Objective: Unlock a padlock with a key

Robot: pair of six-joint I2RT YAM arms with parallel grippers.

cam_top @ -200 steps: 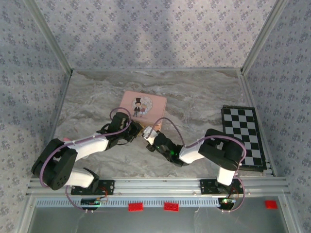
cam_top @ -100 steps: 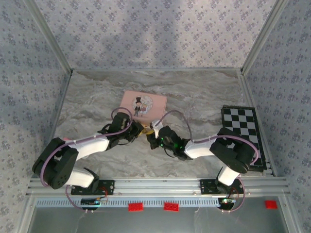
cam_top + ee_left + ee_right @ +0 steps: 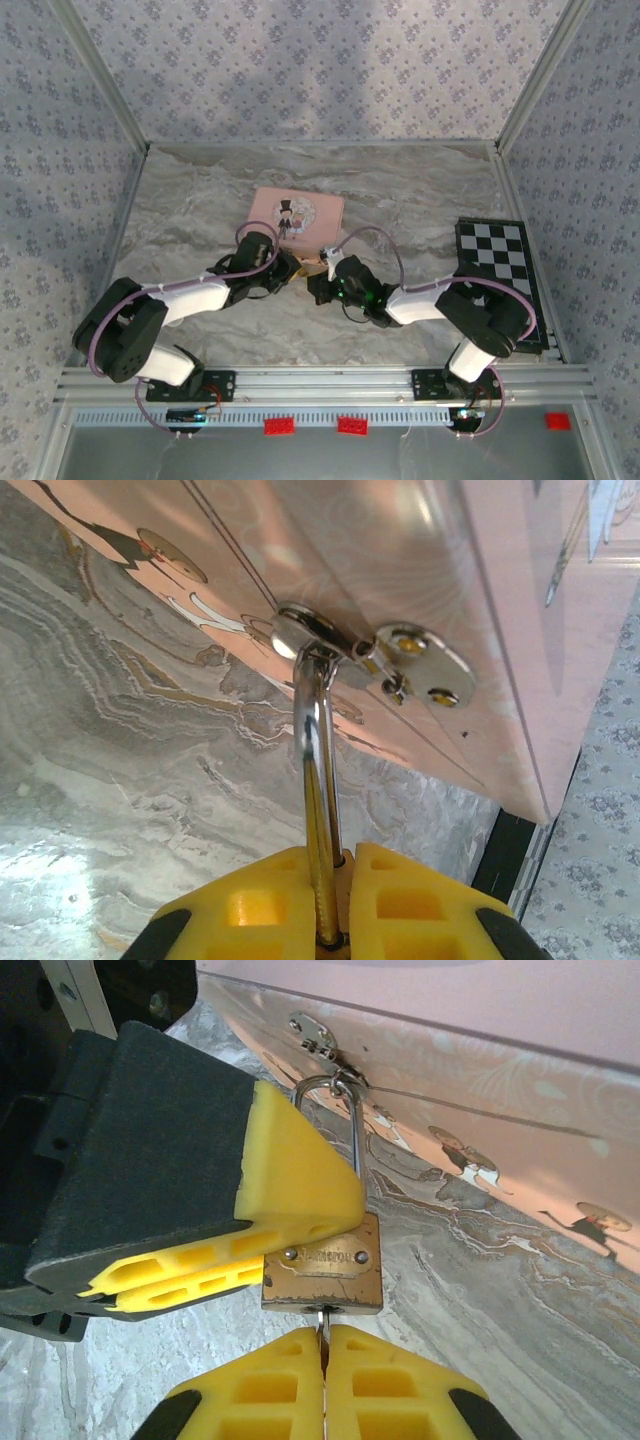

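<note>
Left fingers (image 3: pixel 262 908) pressing together, pinching padlock body. Right fingers (image 3: pixel 262 1380) squeezing key (image 3: pixel 321 1320) sitting in brass padlock (image 3: pixel 322 1275) underside. Shackle looping through hasp (image 3: pixel 318 1032) on pink tin (image 3: pixel 480 1070).

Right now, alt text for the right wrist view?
A brass padlock is hooked by its shackle through the hasp of a pink tin. From below, the right hand pinches a key at its keyhole. The left hand clamps the padlock from the left, above a marble table.
</note>
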